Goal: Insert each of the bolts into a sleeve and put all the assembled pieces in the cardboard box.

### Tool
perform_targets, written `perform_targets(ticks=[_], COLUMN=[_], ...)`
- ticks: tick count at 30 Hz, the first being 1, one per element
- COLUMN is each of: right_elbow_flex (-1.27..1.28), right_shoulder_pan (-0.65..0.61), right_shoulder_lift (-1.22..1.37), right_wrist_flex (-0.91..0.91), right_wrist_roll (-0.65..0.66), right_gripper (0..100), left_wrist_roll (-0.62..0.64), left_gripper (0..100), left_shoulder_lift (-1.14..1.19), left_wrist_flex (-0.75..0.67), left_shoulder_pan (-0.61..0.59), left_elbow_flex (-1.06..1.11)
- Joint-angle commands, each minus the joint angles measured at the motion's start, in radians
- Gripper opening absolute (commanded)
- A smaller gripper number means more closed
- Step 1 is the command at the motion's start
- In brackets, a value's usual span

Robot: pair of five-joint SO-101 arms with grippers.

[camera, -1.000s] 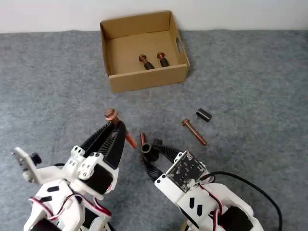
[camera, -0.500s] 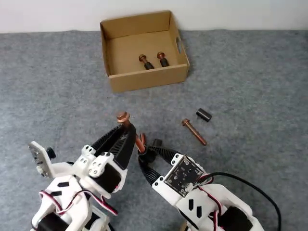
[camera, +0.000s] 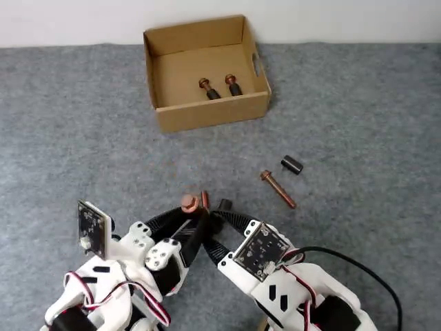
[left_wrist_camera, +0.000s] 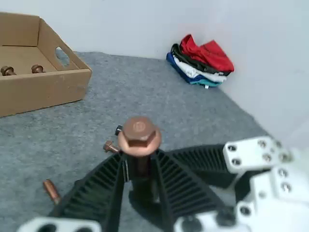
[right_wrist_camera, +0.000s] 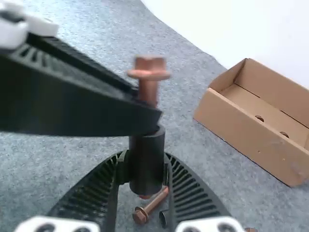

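With the left claw (left_wrist_camera: 140, 166) clamped on the copper bolt (left_wrist_camera: 139, 136), head up, shank upright and in line with the black sleeve (right_wrist_camera: 146, 145) pinched in the right claw (right_wrist_camera: 145, 159) just beneath, well apart from the cardboard box (camera: 207, 114) at the carpet's (camera: 358, 110) far edge.

Left arm (camera: 103, 300) and right arm (camera: 303, 296): white plastic shells, black ribbed fingers (left_wrist_camera: 183, 187), small screws (left_wrist_camera: 234, 149). Red, white and black wires (camera: 141, 295) on both; black cable (camera: 358, 261) behind the right arm.

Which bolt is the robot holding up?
The upright bolt clamped in the left gripper; the others lie flat in the cardboard box or on the carpet.
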Motion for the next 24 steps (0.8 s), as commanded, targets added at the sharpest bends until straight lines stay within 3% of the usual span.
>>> perform_targets(ticks=[1, 9, 24], right_elbow_flex=[-0.017, -0.017, -0.009], right_shoulder_pan=[0.035, 0.035, 0.087], right_shoulder_lift=[-0.008, -0.008, -0.007], right_wrist_flex=[-0.028, -0.028, -0.019], right_wrist_roll=[0.008, 0.008, 0.002], right_gripper=[0.9, 0.9, 0.9], left_wrist_roll=[-0.051, -0.132, -0.132], left_gripper=[1, 22, 22], left_shoulder_lift=[-0.005, -0.003, -0.003], left_wrist_flex=[0.038, 0.08, 0.149], left_shoulder_pan=[0.011, -0.048, -0.129], left_elbow_flex=[-0.016, 0.028, -0.108])
